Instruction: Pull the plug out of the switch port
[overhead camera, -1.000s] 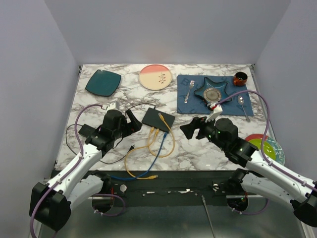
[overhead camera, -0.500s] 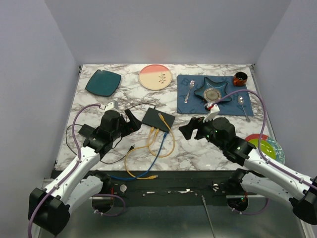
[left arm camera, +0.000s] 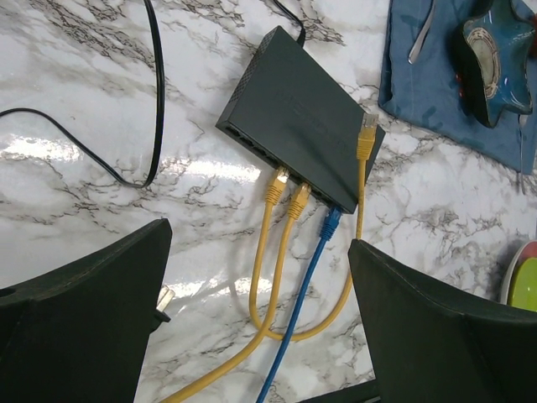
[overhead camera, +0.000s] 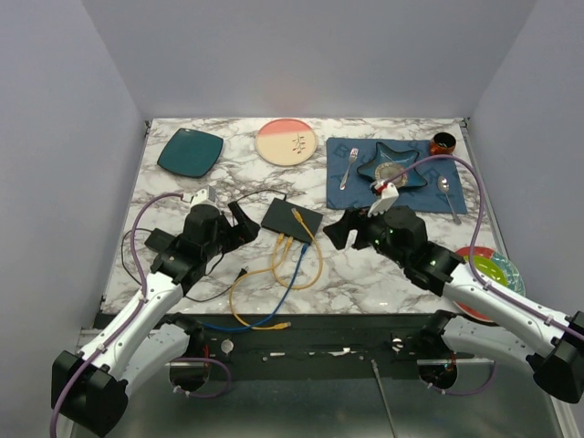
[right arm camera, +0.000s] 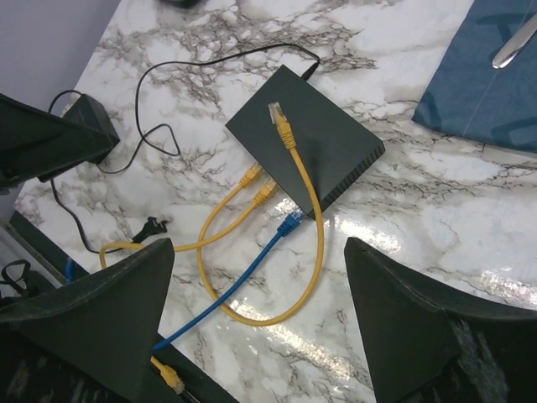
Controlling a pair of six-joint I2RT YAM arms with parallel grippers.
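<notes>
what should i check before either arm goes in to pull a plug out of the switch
1. The left gripper is open: ok.
2. The right gripper is open: ok.
3. Plugs are seated in the switch: ok. Two yellow plugs and a blue plug sit in its front ports.
4. Which plug to pull: cannot tell.
5. The switch is braced: not ok. Neither gripper touches it, so it may slide under a pull.
6. The approach is clear: not ok. A loose yellow plug lies on top of the switch, and its cable loops past the blue plug.
</notes>
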